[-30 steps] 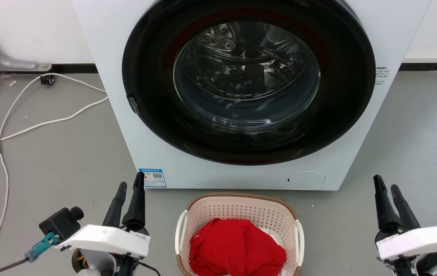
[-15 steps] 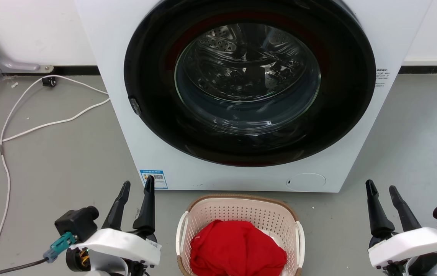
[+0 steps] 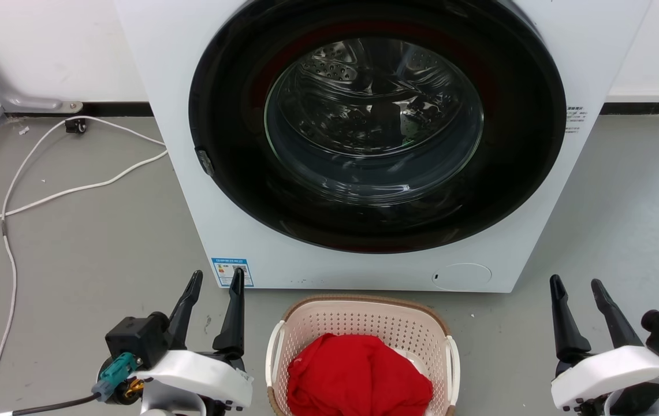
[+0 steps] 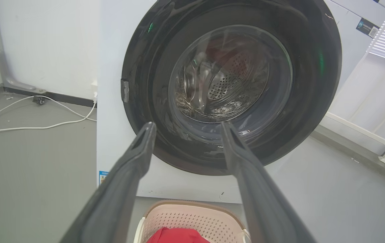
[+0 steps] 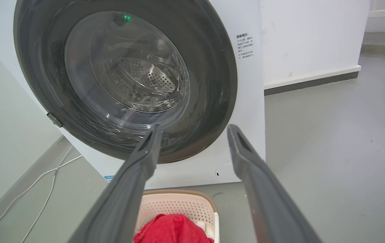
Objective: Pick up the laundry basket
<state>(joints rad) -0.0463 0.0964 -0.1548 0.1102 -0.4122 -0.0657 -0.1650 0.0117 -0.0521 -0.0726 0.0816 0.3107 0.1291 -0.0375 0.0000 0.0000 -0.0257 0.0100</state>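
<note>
The laundry basket (image 3: 364, 320), cream-pink with perforated walls, a brown woven rim and white side handles, stands on the floor at the bottom centre of the head view, holding a red cloth (image 3: 358, 375). My left gripper (image 3: 216, 280) is open to the left of the basket, apart from it. Well off to the basket's right, my right gripper (image 3: 576, 283) is open too. Between the left fingers in the left wrist view (image 4: 185, 126) the basket (image 4: 192, 216) lies low. The right wrist view has the basket (image 5: 179, 206) low between its open fingers (image 5: 192, 128).
A white front-loading washer (image 3: 364, 254) with a shut dark round door (image 3: 375, 127) stands just behind the basket. White cables (image 3: 46, 190) trail over the grey floor at the left. A white wall (image 3: 46, 52) runs behind, and white slatted framing (image 4: 381, 111) stands at the right.
Both grippers have stayed open. The left one has shifted right, toward the basket, and the right one slightly left. The head camera has tilted a little, so the scene sits lower.
</note>
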